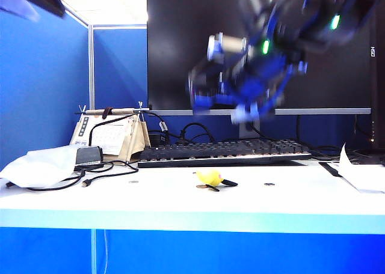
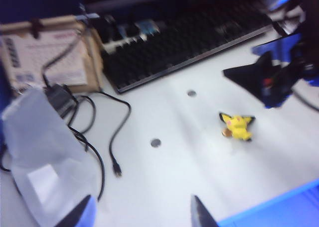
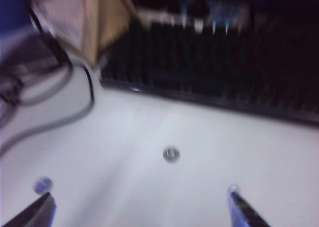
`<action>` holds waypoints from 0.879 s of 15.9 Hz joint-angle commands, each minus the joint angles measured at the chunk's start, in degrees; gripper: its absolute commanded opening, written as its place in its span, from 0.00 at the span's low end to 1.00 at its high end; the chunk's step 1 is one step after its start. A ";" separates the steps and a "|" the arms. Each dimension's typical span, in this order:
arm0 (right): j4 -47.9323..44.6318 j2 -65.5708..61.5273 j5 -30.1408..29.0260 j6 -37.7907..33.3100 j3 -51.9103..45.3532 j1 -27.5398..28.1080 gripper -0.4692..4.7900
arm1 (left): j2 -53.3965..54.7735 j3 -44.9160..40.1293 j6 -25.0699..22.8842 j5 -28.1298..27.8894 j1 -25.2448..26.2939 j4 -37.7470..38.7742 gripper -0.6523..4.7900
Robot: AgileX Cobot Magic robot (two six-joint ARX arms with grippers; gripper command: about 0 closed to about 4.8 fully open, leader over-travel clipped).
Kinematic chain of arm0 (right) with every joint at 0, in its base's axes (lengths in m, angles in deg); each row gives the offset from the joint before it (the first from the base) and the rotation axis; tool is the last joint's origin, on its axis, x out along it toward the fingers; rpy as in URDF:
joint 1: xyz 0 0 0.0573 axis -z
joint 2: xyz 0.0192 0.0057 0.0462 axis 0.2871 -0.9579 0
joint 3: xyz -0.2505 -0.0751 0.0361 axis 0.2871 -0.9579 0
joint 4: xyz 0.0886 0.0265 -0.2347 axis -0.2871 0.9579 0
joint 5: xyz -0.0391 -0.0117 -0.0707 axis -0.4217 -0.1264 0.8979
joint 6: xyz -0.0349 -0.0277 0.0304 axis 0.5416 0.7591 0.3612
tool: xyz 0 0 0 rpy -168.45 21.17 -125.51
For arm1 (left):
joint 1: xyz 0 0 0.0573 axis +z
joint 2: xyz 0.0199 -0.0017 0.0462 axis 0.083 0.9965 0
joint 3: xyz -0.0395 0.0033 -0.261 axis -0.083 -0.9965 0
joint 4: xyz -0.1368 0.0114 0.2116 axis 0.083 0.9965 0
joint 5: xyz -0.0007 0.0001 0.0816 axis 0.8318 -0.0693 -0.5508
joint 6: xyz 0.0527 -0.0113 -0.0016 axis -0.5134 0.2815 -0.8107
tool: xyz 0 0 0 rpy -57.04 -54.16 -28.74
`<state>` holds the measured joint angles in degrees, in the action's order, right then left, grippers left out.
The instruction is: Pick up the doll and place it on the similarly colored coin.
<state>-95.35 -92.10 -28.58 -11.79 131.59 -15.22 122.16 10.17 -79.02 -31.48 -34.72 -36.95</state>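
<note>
A dark monitor (image 1: pixel 258 45) fills the back of a white table (image 1: pixel 180 196), with a black keyboard (image 1: pixel 225 152) lying in front of it. To the side stand a beige desk calendar (image 2: pixel 47 53), a crumpled translucent bag (image 2: pixel 45 152) and a loose black cable (image 2: pixel 107 132).

The right hand (image 1: pixel 237 97) hangs blurred in the air above the keyboard, well clear of the table, with the doll below it and nearer the table's front edge. In its wrist view its two fingertips (image 3: pixel 35 212) stand wide apart with nothing between them: released.

The left hand (image 2: pixel 142 212) is raised over the table near the bag, and its two fingertips (image 2: pixel 82 212) also stand apart and empty. The doll lies ahead of it, towards the right hand.

The doll (image 2: pixel 238 127), small and yellow with black ear tips, lies on the table in front of the keyboard. A golden-bronze coin (image 2: pixel 226 133) peeks out at its edge, touching it. Three grey coins (image 2: pixel 155 143) lie apart from it, one between the doll and the keyboard
</note>
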 commanded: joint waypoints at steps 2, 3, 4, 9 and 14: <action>2.03 7.50 2.43 0.20 -1.01 0.00 0.78 | -0.96 -0.66 5.35 -0.26 0.02 -0.33 0.59; 1.60 10.56 5.14 0.22 -3.10 0.02 0.64 | -0.96 -2.08 6.71 -0.31 0.02 -0.74 0.59; 0.70 12.98 6.86 0.20 -5.22 0.11 0.56 | -0.98 -3.39 8.37 -0.85 0.02 -1.40 0.59; -1.79 42.95 20.15 -1.40 -32.13 1.86 0.54 | -6.27 -19.39 23.21 -16.66 0.02 -12.20 0.59; 2.71 68.04 30.08 -4.81 -50.31 1.81 0.54 | -10.97 -27.58 25.53 -22.97 -0.09 -14.49 0.59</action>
<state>-93.49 -26.18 -0.45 -15.94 82.34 -13.31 111.54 -16.45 -53.69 -54.76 -34.74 -51.53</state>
